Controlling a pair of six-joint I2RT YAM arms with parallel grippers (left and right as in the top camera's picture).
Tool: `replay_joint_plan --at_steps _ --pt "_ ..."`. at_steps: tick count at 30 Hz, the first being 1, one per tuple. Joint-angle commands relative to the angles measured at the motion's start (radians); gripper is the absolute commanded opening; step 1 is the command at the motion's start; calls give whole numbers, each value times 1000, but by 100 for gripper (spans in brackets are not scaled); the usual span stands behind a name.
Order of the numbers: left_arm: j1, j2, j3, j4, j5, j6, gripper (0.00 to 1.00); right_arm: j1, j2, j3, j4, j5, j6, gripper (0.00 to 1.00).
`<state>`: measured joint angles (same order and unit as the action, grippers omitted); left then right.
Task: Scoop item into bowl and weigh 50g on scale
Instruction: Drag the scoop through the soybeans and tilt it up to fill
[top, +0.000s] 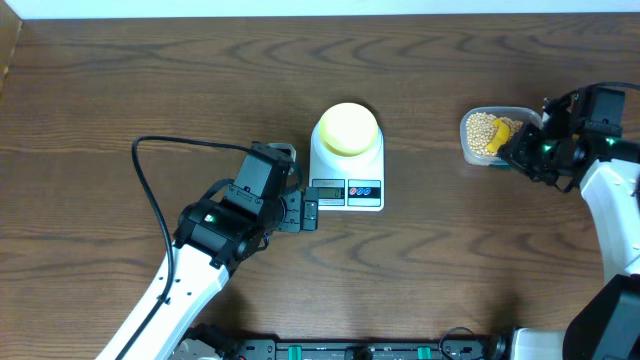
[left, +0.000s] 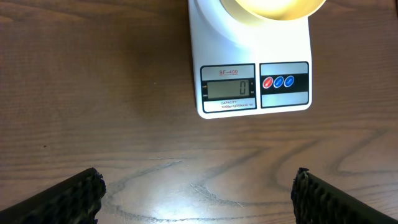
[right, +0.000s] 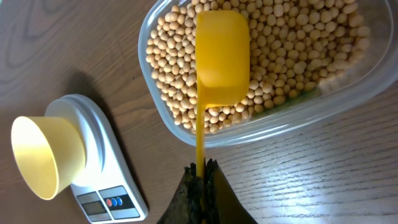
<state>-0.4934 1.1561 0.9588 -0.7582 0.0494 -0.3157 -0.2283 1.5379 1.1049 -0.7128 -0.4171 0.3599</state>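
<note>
"Fingers first: what have they got?"

"My right fingers (right: 214, 196) are pinched tight on the thin handle of the yellow scoop (right: 221, 59), whose cup lies on the beans (right: 171, 59) in the clear tub (right: 373, 87). My left fingers (left: 68, 199) are spread wide, holding nothing, hovering over the counter (left: 124, 74) just in front of the scale (left: 255, 37)."

"And the bowl?"

"The bowl (top: 347, 128) sits on the scale's platform, empty as far as I can see, and the display (left: 229, 89) reads 0 (so nothing is weighed yet)."

"What worries you?"

"The grip. I hold the handle partway along, so a loaded cup could twist or droop and shed beans on the counter between tub and scale, which stand well apart. Round beans would roll. Tipping too fast could overshoot 50g, and a knock on the bowl could shift it off the platform."
</note>
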Motion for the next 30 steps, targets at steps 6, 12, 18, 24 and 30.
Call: replay_joint_plan --at_steps 6,12,18,24,30 --pt "5 0 2 -1 -13 12 98 -34 7 -15 18 -114 36 1" --pt "5 0 2 -1 -13 12 98 -47 7 -18 26 -139 37 1" --pt "5 0 2 -1 -13 12 98 -67 7 -24 22 -140 37 1" --pt "5 0 2 -1 -13 12 98 -95 7 -42 23 -148 37 1" --pt "5 0 1 -1 -13 12 98 -125 7 -73 55 -239 37 1"
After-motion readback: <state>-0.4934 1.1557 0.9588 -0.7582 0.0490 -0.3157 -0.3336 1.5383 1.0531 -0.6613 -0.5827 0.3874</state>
